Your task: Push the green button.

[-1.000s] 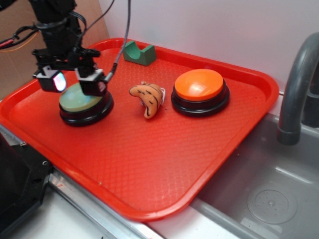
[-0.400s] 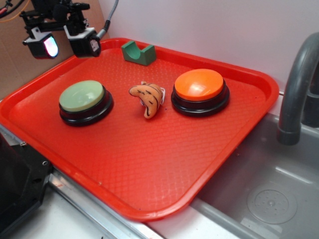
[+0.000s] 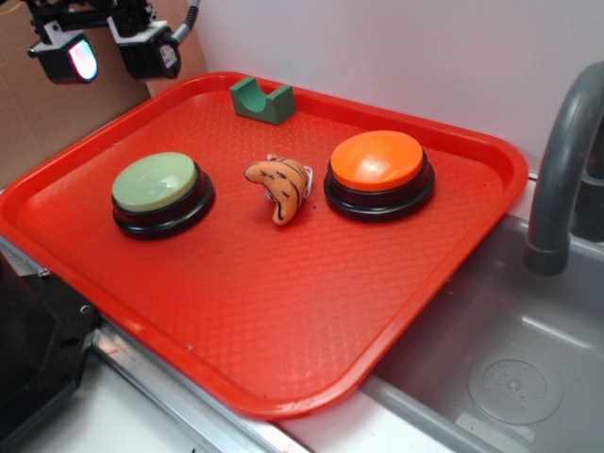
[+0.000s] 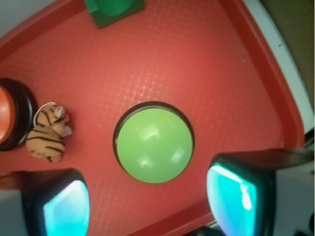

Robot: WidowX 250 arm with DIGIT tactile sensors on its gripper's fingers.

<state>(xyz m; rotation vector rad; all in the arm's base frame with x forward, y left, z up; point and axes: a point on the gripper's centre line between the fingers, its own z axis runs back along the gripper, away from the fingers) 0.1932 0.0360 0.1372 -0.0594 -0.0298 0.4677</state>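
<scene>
Gripper [image 3: 107, 55] higher (above red tray [image 3: 283, 311])

I see even, fairly bright overhead light in the exterior view, with soft short shadows and a pale sheen on the orange button [image 3: 377, 159]. My wrist view is softer: the green button [image 4: 154, 145] shows two white glints, and the gripper's fingertips [image 4: 66, 210] glow cyan, blurred.

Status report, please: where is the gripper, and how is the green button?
Gripper open, empty, high above the tray's back-left corner. Pale green domed button on black base untouched, clear on red plastic tray. Nothing in the way.
</scene>
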